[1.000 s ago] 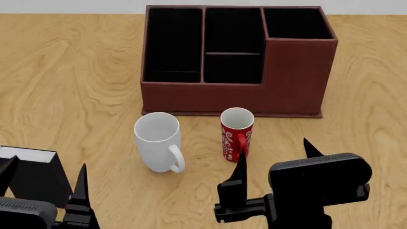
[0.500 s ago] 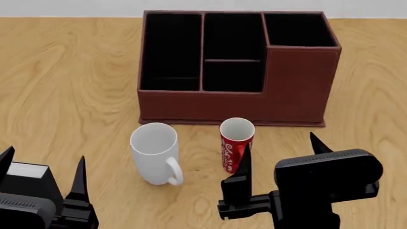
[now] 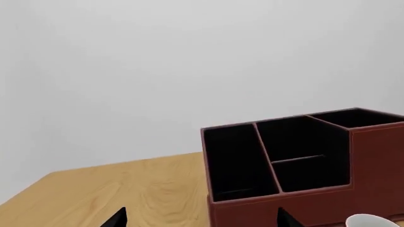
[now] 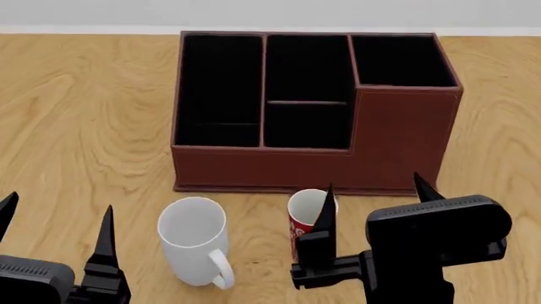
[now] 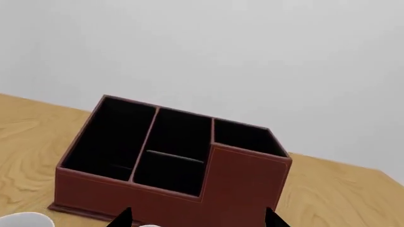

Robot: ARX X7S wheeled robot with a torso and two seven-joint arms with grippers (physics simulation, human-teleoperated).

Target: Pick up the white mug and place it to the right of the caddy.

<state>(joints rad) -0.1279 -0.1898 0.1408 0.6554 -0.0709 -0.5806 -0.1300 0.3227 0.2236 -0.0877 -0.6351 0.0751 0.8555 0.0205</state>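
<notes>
Head view shows the glossy white tall mug with a loop handle (image 4: pixel 194 240) upright on the wooden desk (image 4: pixel 85 126), just in front of the large red-brown leather-look caddy (image 4: pixel 313 107), beside a slimmer red patterned mug (image 4: pixel 306 215). Both black end effectors, left (image 4: pixel 55 244) and right (image 4: pixel 376 202), hover open, holding nothing.
</notes>
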